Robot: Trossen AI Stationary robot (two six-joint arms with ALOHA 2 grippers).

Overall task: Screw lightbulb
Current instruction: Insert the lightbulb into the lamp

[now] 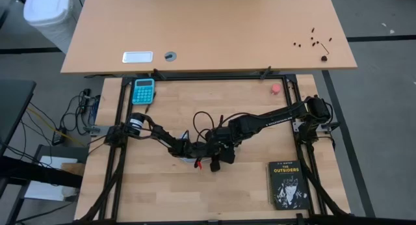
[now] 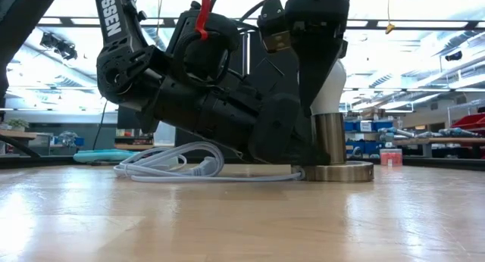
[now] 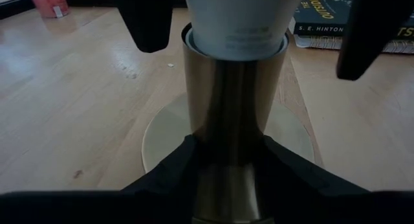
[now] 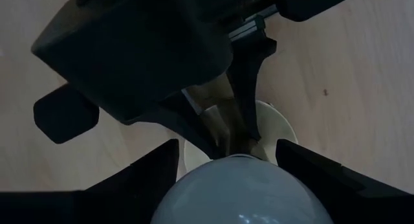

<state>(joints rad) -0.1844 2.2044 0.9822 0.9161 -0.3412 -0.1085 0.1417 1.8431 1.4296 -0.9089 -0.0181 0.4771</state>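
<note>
The white frosted lightbulb (image 2: 334, 84) stands upright with its narrow end in the top of a brass-coloured socket tube (image 3: 233, 107). The tube rises from a round disc (image 2: 342, 172) lying flat on the wooden table, and a white coiled cord (image 2: 170, 165) runs off from it. My left gripper (image 3: 229, 169) comes in low and is shut on the tube. My right gripper (image 4: 228, 153) hangs over the bulb, shut on it. In the high view both grippers meet near the table's middle (image 1: 211, 153) and hide the bulb and the socket. My left gripper pinches the socket tube's lower part (image 3: 229, 153), just above the disc, between its two fingers (image 3: 174, 162). The fingers come nearly level, slanting slightly down, from the table's left. The socket stands upright with its disc on the table. My right gripper holds the bulb's rounded upper part (image 4: 194, 188), one finger (image 4: 142, 175) on each side. The fingers come from above, pointing steeply down. The bulb stands upright, its narrow end (image 3: 236, 36) in the socket's mouth.
A black book (image 1: 286, 184) lies at the near right of the table. A turquoise calculator (image 1: 143, 90) lies at the far left and a small pink-red round object (image 1: 276, 88) at the far right. A second, lighter table (image 1: 208, 30) stands behind.
</note>
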